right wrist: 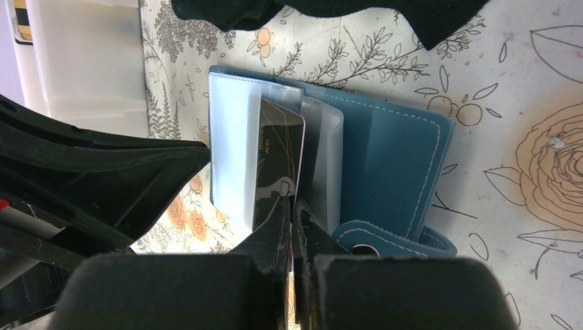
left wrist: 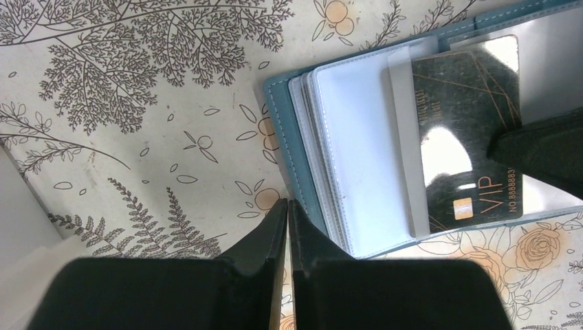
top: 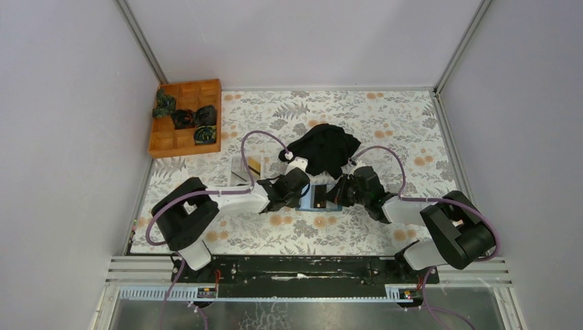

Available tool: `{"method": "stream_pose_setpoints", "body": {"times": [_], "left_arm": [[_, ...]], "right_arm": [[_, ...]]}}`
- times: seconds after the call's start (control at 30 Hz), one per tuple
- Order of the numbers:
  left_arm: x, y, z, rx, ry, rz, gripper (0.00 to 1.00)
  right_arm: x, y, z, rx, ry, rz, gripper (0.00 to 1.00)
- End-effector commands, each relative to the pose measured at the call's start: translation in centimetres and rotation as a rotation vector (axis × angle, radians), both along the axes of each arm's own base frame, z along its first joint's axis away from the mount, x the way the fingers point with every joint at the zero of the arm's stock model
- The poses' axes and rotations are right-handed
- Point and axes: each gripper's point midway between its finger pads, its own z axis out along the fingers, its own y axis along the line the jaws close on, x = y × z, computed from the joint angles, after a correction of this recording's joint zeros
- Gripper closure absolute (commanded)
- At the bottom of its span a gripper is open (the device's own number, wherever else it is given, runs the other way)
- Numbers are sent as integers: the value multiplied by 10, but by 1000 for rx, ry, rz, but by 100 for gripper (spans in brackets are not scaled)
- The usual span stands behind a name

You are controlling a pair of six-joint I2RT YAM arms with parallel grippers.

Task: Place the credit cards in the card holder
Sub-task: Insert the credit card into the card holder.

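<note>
Open teal-blue rectangular card holder (top: pixel 323 197) lies on the floral-patterned surface (top: pixel 385 124) between both arms, with a black VIP credit card (left wrist: pixel 467 137) partly in its clear sleeve. The right pincer (right wrist: pixel 292 203) is closed with its tips at the card's edge. The left pincer (left wrist: pixel 287 205) is closed on nothing, just beside the holder.

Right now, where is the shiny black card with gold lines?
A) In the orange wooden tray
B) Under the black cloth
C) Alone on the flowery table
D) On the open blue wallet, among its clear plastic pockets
D: both wrist views show the shiny black card with gold lines lying among the clear plastic pockets of the open teal-blue rectangular card holder, not off on its own.
</note>
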Motion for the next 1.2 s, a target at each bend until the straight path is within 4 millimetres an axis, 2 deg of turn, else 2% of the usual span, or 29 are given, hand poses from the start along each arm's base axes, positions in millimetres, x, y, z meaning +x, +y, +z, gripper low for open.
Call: {"method": "stream_pose_setpoints", "body": {"times": [0.0, 0.2, 0.33, 0.47, 0.73, 1.17], "left_arm": [[2, -10, -3, -4, 0, -9, 90], [1, -14, -6, 3, 9, -22, 91], [0, -15, -7, 4, 11, -24, 91], [-2, -16, -7, 5, 12, -28, 91], [-6, -18, -7, 2, 17, -38, 93], [-16, -26, -7, -3, 15, -60, 94]], "right_arm": [[-12, -7, -18, -62, 44, 26, 100], [-11, -5, -20, -96, 42, 39, 100], [-10, -6, -21, -125, 40, 38, 78], [-9, -5, -19, -147, 33, 42, 67], [-6, -3, -14, -177, 16, 36, 65], [-7, 12, -5, -182, -4, 58, 65]]}}
